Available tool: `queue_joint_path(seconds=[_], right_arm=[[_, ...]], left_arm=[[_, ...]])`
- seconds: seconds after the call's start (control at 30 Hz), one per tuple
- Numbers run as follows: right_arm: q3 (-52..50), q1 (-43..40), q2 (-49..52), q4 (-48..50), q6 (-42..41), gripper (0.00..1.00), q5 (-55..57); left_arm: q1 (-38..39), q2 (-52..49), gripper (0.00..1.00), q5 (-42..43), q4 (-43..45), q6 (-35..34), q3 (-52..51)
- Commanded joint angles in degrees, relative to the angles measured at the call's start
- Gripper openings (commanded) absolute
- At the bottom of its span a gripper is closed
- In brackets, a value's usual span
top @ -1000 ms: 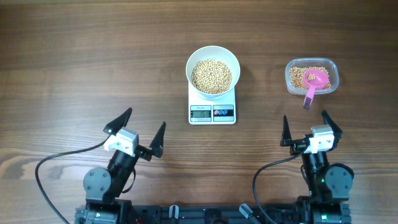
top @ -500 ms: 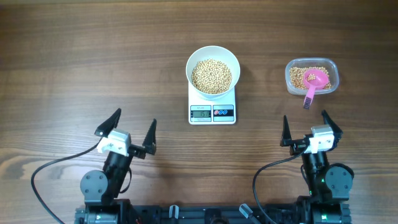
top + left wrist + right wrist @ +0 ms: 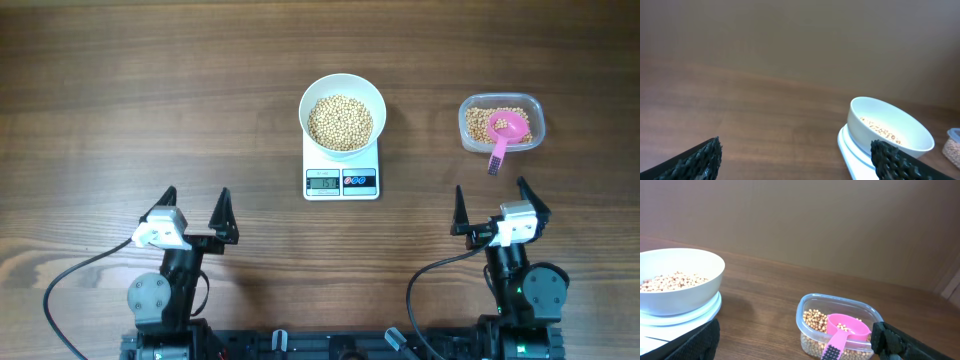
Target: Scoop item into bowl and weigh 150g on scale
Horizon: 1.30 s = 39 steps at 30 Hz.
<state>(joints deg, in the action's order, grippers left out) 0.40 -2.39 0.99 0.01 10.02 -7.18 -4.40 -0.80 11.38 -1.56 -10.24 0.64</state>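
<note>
1. the beans fill the white bowl, which sits on the scale at mid-table, well ahead of both grippers and touched by neither.
2. the left gripper hovers near the table's front edge, left of the scale, its fingers spread wide apart with nothing between them. in its wrist view the bowl shows ahead and to the right, just above the right finger.
3. the right gripper stands at front right, its fingers equally wide apart and empty.
4. a clear tub lies right of the scale, ahead of the right gripper. it holds more beans and a pink scoop, whose handle pokes over the near rim.
5. the scale's display faces the arms, but its digits are too small to read with any certainty.
6. only bare wooden table lies between each gripper and the bowl.
</note>
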Motion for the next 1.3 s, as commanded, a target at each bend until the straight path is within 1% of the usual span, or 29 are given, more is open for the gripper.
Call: queue_joint_path(seconds=[0.0, 0.1, 0.2, 0.37, 0.47, 0.63, 0.73, 0.8, 0.9, 1.07, 1.27], right_arm=[[-0.1, 0.3, -0.7, 0.3, 0.3, 0.99, 0.8], [-0.1, 0.3, -0.7, 0.3, 0.3, 1.0, 0.8], [-0.1, 0.3, -0.7, 0.3, 0.3, 1.0, 0.8], [-0.1, 0.3, -0.7, 0.3, 0.3, 1.0, 0.8], [-0.1, 0.3, -0.7, 0.3, 0.4, 1.0, 0.8], [-0.1, 0.3, -0.7, 0.3, 0.3, 1.0, 0.8], [-0.1, 0.3, -0.7, 0.3, 0.3, 1.0, 0.8], [-0.1, 0.3, -0.7, 0.3, 0.3, 1.0, 0.8], [-0.1, 0.3, -0.7, 0.3, 0.3, 1.0, 0.8], [-0.1, 0.3, -0.7, 0.3, 0.3, 1.0, 0.8], [-0.1, 0.3, -0.7, 0.3, 0.3, 1.0, 0.8]], left_arm=[[-0.3, 0.6, 1.0, -2.1, -2.2, -1.8, -0.3], [-0.4, 0.6, 1.0, -2.3, -2.1, -1.7, -0.3], [-0.4, 0.6, 1.0, -2.0, -2.1, 0.9, -0.3], [-0.3, 0.6, 1.0, -1.8, -2.1, 1.9, -0.3], [1.1, 0.6, 1.0, -0.9, -2.1, 8.0, -0.3], [1.8, 0.6, 1.0, -1.0, -2.1, 12.1, -0.3], [1.9, 0.6, 1.0, -0.5, -2.1, 16.1, -0.3], [1.9, 0.6, 1.0, -0.8, -2.1, 17.2, -0.3], [1.9, 0.6, 1.0, -2.4, -2.3, 16.8, -0.3], [1.9, 0.6, 1.0, -7.6, -2.8, 11.2, -0.3], [1.9, 0.6, 1.0, -9.4, -3.0, 10.9, -0.3]])
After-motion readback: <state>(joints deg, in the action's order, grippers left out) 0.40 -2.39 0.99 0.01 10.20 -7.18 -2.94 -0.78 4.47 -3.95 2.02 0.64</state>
